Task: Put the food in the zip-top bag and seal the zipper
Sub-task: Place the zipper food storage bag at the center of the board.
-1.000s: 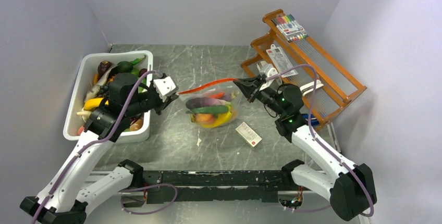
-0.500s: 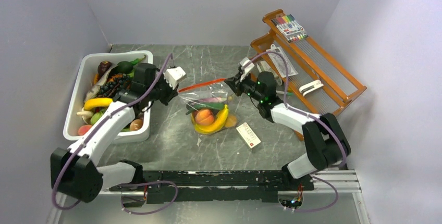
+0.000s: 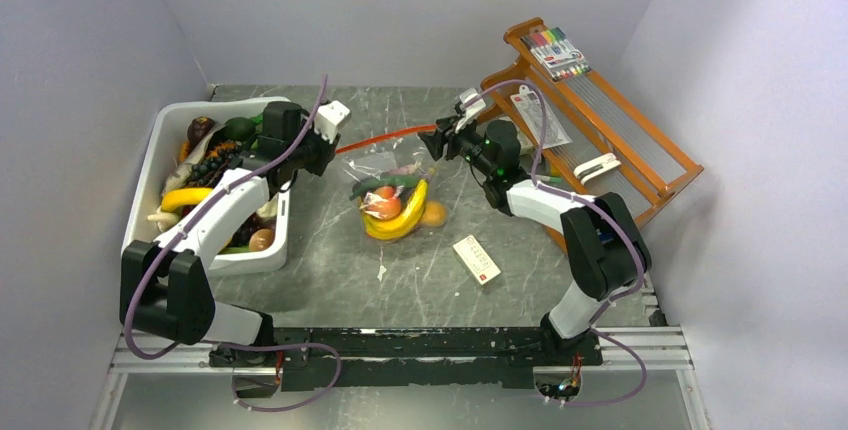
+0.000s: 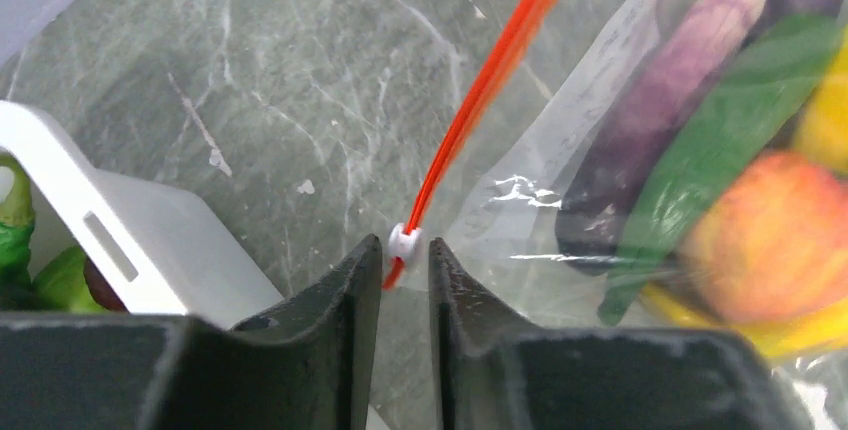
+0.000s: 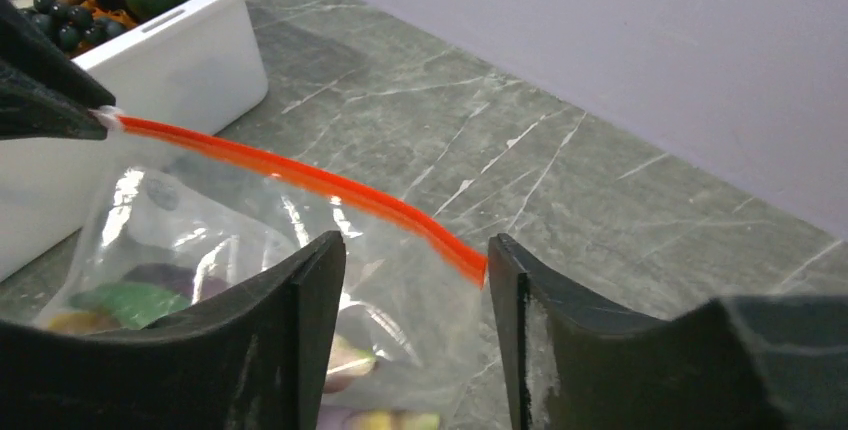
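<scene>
The clear zip-top bag (image 3: 395, 190) rests mid-table with food inside: a yellow banana (image 3: 402, 220), a peach (image 3: 384, 206), a purple eggplant (image 4: 660, 120) and a green pepper (image 4: 735, 120). Its red-orange zipper (image 3: 385, 139) stretches between both grippers. My left gripper (image 3: 331, 153) stands slightly open, the zipper's white slider (image 4: 405, 241) sitting between its fingertips with a thin gap on each side. My right gripper (image 3: 431, 140) is wide open, and the zipper's (image 5: 300, 175) other end lies just off the inner face of its right finger (image 5: 510, 290). Nothing is gripped.
A white tub (image 3: 268, 248) holding more toy food stands at the left, close under my left arm. A small white-and-red box (image 3: 477, 258) lies in front of the bag. A wooden rack (image 3: 620, 165) with a markers pack (image 3: 555, 50) fills the back right.
Both grippers were shut on the zipper's ends and have now parted. Both arms moved toward the back wall, and the bag's zipper went with them, its food resting toward the front.
</scene>
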